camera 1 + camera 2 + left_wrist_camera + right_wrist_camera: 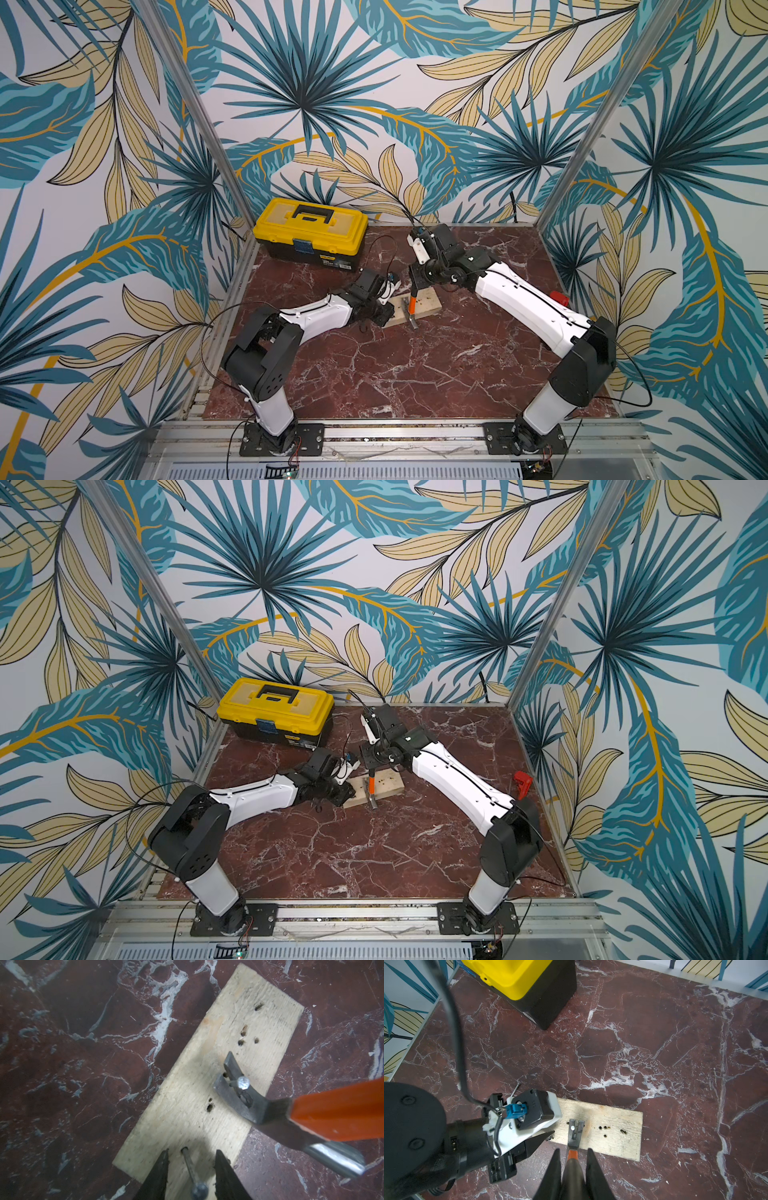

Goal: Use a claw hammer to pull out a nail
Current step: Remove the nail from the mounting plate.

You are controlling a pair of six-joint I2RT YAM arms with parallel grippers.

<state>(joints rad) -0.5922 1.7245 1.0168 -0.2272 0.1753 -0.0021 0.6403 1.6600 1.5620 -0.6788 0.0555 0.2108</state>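
While the right claw (573,1150) clamps the claw hammer's (249,1103) handle — fork hooked under the nail (243,1082) in the plank (207,1053) — the half-open left claw (192,1150) holds nothing, so levering may lift the plank or slip off.

I see walls (374,62) with big blue and yellow leaves all around. The desk (415,374) looks like dark red stone with white lines, and shiny metal posts (200,116) stand at its back corners.
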